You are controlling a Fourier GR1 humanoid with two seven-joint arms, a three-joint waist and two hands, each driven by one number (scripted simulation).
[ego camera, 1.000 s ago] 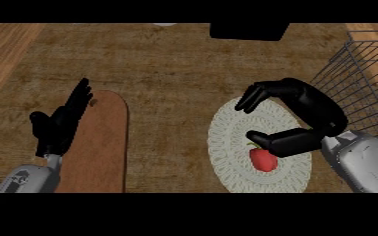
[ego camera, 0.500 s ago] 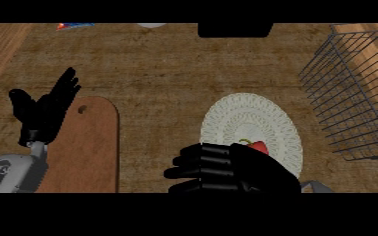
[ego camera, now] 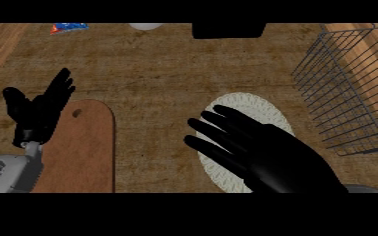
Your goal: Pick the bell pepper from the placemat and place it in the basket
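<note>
1. Filling the whole view, the counter (ego camera: 162, 70) is a brown, wood-grained top, with bare wood showing at the far left corner.
2. The right hand (ego camera: 273, 157) is large in the near right, back upward, its fingers (ego camera: 214, 130) straight and slightly spread, pointing far-left. It lies over the near half of the placemat. Whether anything is under the palm cannot be told.
3. The basket (ego camera: 336, 95) is a dark wire one at the right edge, its side sloping from far to near. It stands just beside the placemat's right side; whether they touch cannot be told.
4. The board (ego camera: 81, 150) is a reddish wooden cutting board at near left, with a rounded far end and a small hole there.
5. The placemat (ego camera: 247, 107) is pale, round and woven, between board and basket. Only its far part and left rim show past the hand.
6. The left hand (ego camera: 37, 112) rests at the left edge, fingers straight and up, thumb out, overlapping the board's left rim.
7. A black block (ego camera: 229, 30) sits at the far edge, right of centre.
8. A white round thing (ego camera: 146, 26) and a blue-red packet (ego camera: 68, 27) lie at the far left.
9. The pepper shows nowhere; the right hand covers the part of the mat where it could lie.
</note>
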